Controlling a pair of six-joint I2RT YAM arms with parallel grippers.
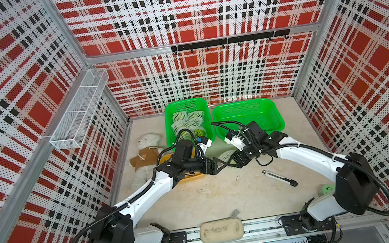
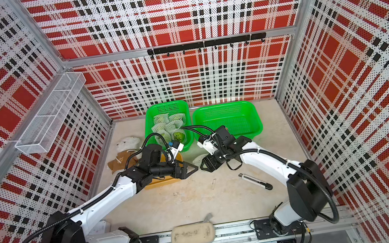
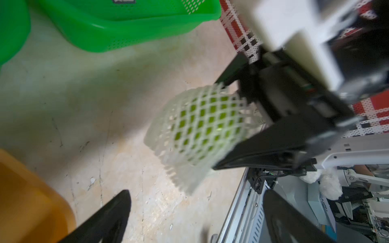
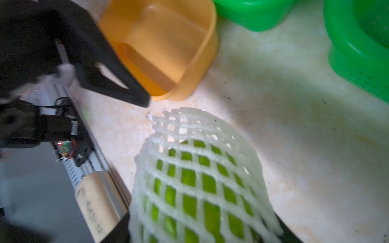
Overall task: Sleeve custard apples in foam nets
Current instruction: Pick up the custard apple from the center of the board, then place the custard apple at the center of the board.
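- My right tool [image 3: 216,125] pinched the custard apple [image 4: 189,189] in its foam net [image 4: 202,130].
- My left tool [image 3: 196,192] was spread wide, empty.
- I thought a soft squeeze was best, so the net would not slip.

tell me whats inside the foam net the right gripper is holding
A green custard apple shows through the holes of the foam net in the right gripper. The mesh and blur hide its skin detail.
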